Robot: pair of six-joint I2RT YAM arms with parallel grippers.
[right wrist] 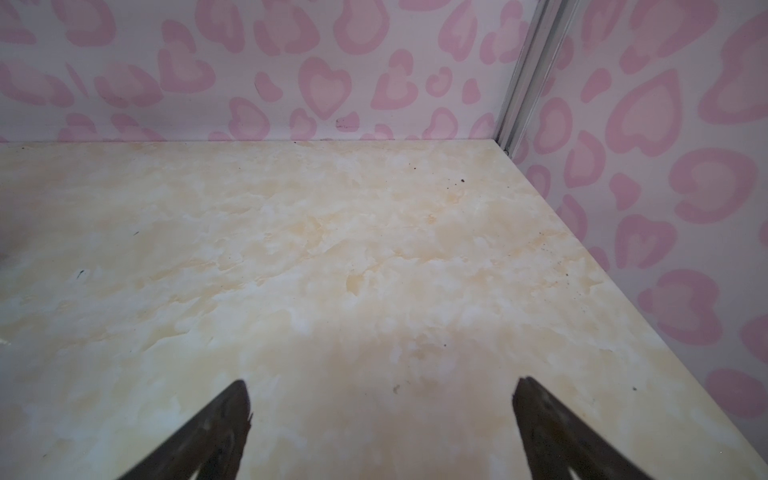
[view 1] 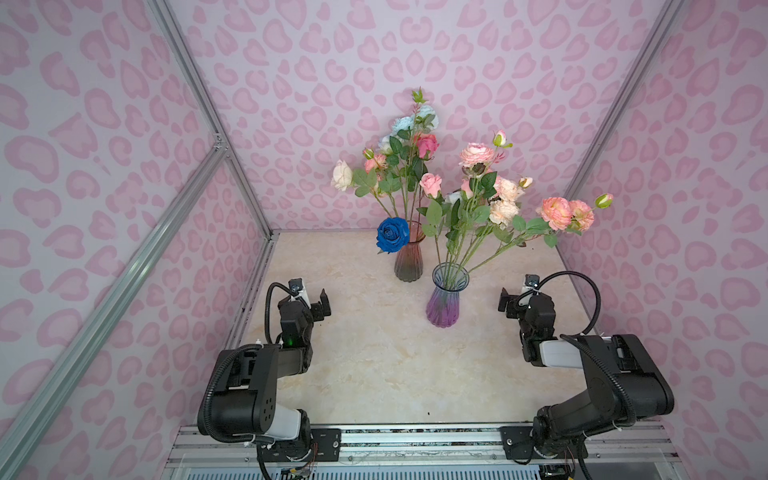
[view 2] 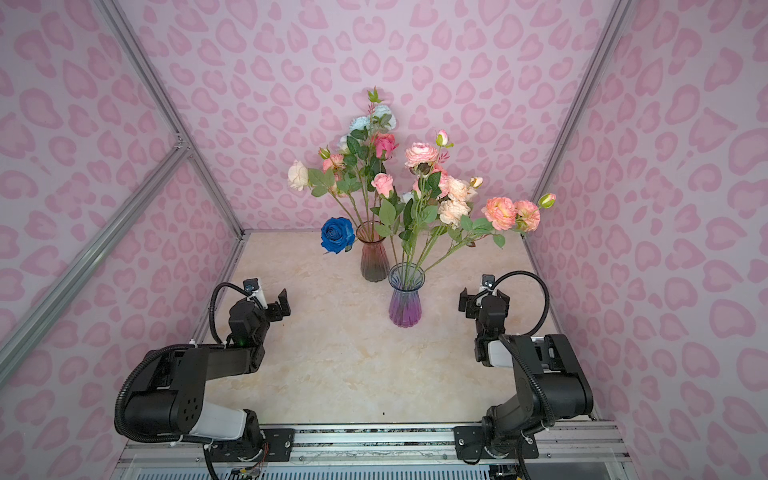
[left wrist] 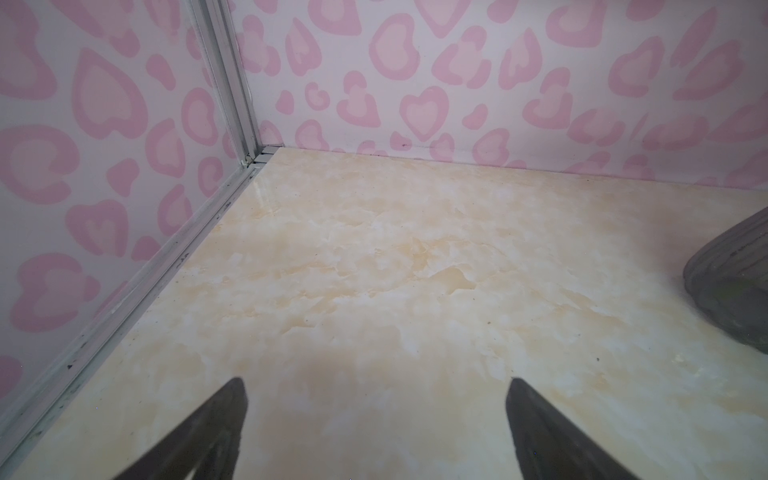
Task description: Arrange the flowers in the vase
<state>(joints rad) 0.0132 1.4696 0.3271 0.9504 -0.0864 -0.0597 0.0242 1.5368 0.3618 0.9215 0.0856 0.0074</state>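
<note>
Flowers stand in two glass vases on the bench: reddish vase behind, purple vase just in front. Our left gripper and right gripper hover either side, fingers spread, empty. To move one, we should pinch it low and lift straight up. We read no writing.

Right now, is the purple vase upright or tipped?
Upright: the purple vase stands on its base on the tabletop, flowers rising from its mouth.
</note>
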